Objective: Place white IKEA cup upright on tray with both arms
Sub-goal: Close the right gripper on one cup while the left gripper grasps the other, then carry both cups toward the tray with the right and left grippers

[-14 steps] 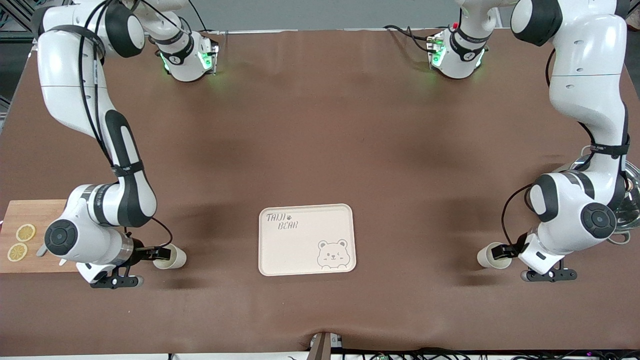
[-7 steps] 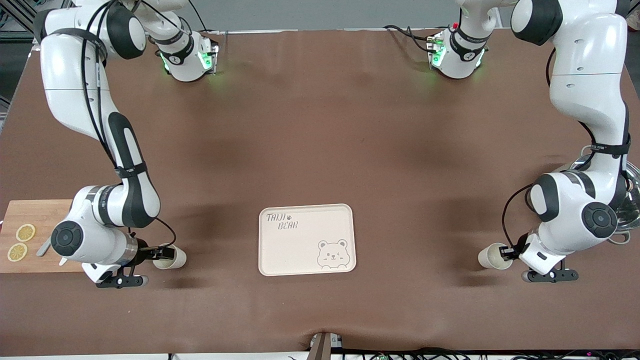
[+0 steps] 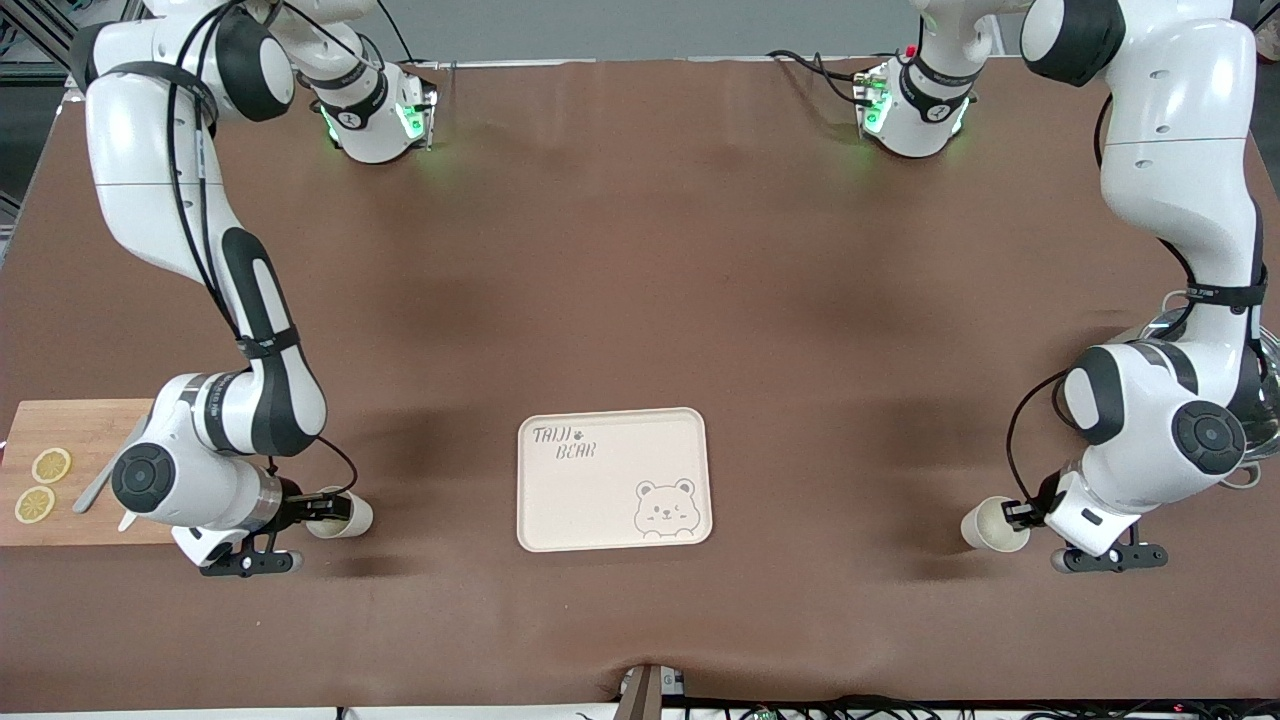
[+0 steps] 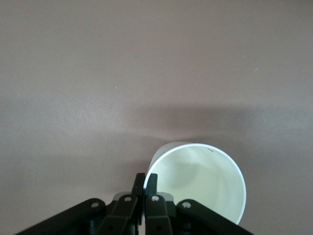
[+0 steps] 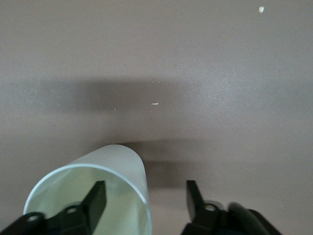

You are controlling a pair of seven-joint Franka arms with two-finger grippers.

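Note:
Two white cups stand upright on the brown table. One cup (image 3: 985, 526) is toward the left arm's end; my left gripper (image 3: 1018, 514) is shut on its rim. In the left wrist view my left gripper (image 4: 145, 182) pinches the rim of this cup (image 4: 205, 181). The other cup (image 3: 348, 514) is toward the right arm's end. My right gripper (image 3: 325, 507) is open at its mouth. In the right wrist view my right gripper (image 5: 145, 190) has one finger inside this cup (image 5: 117, 166) and one outside. The cream tray (image 3: 600, 500) lies empty between the cups.
A bamboo cutting board (image 3: 80, 430) with two lemon slices (image 3: 50, 465) lies at the right arm's end. A metal pot (image 3: 1262, 420) sits at the left arm's end, partly hidden by the left arm.
The left gripper has drawn back a little toward its end of the table and the front camera, taking its cup along. The right arm has edged toward its cup, which has stayed put.

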